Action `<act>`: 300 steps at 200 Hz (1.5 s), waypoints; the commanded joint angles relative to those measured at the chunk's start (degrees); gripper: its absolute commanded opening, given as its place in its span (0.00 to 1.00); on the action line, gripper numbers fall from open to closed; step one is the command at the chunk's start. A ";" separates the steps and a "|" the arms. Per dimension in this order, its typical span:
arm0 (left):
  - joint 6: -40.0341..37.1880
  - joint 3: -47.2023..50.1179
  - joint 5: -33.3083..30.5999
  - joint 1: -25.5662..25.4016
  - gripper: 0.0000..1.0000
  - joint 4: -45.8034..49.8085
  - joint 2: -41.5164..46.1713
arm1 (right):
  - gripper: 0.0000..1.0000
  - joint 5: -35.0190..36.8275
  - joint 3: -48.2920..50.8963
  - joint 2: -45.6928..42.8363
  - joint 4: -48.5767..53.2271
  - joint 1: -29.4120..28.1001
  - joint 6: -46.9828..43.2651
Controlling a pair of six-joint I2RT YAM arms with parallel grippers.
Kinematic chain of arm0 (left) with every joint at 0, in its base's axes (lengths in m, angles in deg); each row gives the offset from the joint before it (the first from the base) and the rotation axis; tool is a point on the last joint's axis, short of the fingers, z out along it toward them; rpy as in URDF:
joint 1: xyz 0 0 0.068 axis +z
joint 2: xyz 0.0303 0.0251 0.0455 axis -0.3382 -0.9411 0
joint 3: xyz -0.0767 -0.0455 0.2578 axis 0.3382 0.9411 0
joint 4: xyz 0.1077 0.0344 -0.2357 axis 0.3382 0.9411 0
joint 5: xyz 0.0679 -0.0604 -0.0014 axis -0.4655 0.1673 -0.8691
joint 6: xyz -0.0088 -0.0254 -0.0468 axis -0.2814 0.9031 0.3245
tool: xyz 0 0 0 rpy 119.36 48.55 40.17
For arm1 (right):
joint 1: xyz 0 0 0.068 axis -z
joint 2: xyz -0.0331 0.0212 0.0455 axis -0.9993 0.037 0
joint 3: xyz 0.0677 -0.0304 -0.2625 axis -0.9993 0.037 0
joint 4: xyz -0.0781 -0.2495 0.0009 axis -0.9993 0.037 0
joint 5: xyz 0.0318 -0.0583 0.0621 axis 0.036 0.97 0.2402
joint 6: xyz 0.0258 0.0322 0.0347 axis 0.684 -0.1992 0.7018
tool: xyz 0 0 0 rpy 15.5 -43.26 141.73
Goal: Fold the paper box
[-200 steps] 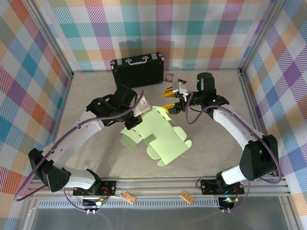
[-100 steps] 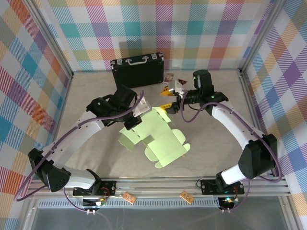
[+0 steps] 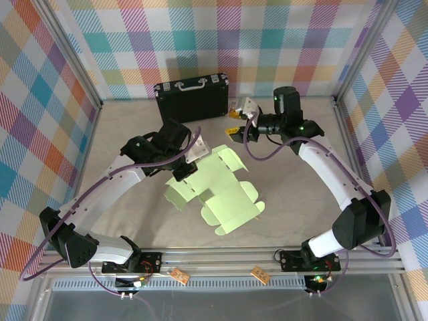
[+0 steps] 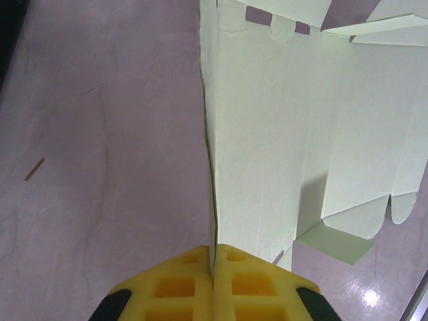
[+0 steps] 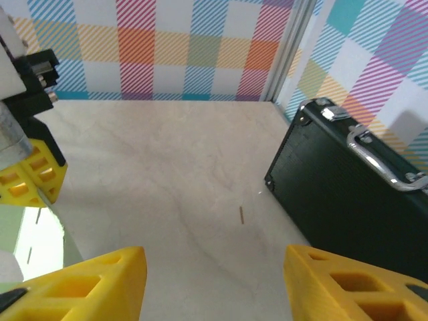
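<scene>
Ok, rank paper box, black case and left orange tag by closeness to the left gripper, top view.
1. paper box, clamped in the left gripper.
2. black case, at the far wall.
3. left orange tag, on the near rail.

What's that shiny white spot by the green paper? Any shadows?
Left wrist view: it is light glaring off the table; a grey shadow falls across the paper box. Top view: the black case throws a shadow on the back wall.

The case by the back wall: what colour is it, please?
Black case with a silvery handle, clearest in the right wrist view.
</scene>
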 commanded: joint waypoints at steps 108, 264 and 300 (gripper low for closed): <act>-0.66 -2.15 -0.10 -0.30 0.00 -0.24 -0.17 | 0.53 -4.37 -4.45 5.00 16.76 -6.19 -14.18; 12.53 9.79 -1.20 -0.30 0.00 -7.27 11.74 | 0.84 8.13 17.80 -9.14 -5.95 -8.82 11.97; 9.55 14.96 9.01 -0.41 0.00 -10.34 19.26 | 0.82 20.99 12.06 -3.03 -8.40 -6.64 16.79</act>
